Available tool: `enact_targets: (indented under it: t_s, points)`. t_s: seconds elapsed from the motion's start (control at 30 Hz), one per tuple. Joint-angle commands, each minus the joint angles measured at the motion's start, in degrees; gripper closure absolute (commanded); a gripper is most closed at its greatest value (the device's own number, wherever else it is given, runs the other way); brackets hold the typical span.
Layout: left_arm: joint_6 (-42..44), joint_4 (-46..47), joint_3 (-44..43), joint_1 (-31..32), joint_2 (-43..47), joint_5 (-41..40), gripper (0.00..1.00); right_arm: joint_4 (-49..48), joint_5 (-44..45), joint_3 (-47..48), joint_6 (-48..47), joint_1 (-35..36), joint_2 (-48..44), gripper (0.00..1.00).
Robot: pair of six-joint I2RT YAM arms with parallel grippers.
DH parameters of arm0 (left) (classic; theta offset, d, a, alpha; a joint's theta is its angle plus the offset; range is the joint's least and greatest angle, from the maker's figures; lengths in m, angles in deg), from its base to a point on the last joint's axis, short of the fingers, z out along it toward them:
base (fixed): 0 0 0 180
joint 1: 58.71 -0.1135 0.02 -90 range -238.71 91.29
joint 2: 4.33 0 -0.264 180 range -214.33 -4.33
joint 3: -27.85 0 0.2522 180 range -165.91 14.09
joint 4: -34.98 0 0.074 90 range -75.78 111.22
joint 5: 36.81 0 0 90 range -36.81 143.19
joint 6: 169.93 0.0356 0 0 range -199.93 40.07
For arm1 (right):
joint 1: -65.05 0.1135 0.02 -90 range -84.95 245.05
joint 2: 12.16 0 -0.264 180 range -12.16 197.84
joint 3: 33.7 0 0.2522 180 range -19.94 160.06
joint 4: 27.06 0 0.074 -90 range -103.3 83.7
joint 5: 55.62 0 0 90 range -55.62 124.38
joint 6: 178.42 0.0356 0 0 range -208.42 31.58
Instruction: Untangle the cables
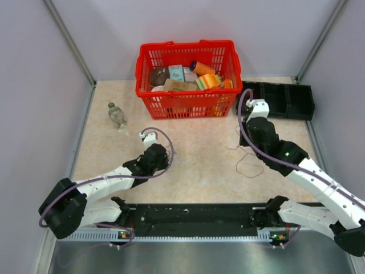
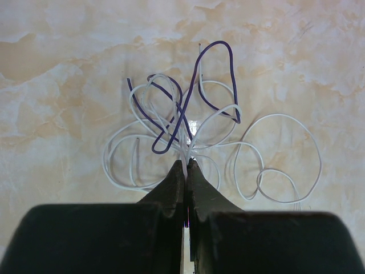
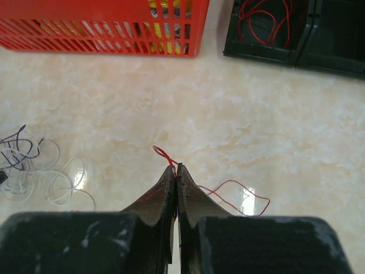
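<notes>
your left gripper (image 2: pixel 186 166) clamps a white strand of the white and purple cables (image 2: pixel 183 114), tangled on the desk left of centre. your right gripper (image 3: pixel 176 169) pinches the red cable (image 3: pixel 163 154), lying right of centre. a red basket (image 1: pixel 186 71) stands at the far edge.

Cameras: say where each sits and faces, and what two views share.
Top external: above and behind the bases, looking down at the table; left arm and right arm show.
Left wrist: on the left arm, looking down past the shut left gripper at white and purple cables.
Right wrist: on the right arm, facing the red basket; the shut right gripper pinches a red cable.
Shared: both wrist views show that tangle.
</notes>
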Motion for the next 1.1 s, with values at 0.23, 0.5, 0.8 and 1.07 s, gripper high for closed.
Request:
enact_targets:
  t_s: [0.23, 0.5, 0.8, 1.07]
  points:
    - [0.6, 4.6, 0.1, -0.1, 0.4, 0.3, 1.0, 10.0, -14.9, -7.0, 20.4, -11.4, 3.9, 1.0]
    - [1.0, 4.7, 0.1, -0.1, 0.3, 0.7, 1.0, 9.8, -28.4, -13.8, 23.4, -18.8, 5.9, 0.97]
    - [1.1, 5.1, 0.5, -0.1, 0.9, 0.8, 1.0, 9.0, -37.1, -17.6, 21.3, -22.7, 9.1, 0.83]
    - [1.1, 5.5, 0.7, -0.1, 1.0, 0.8, 1.0, 8.6, -38.3, -19.0, 19.4, -22.7, 7.2, 0.44]
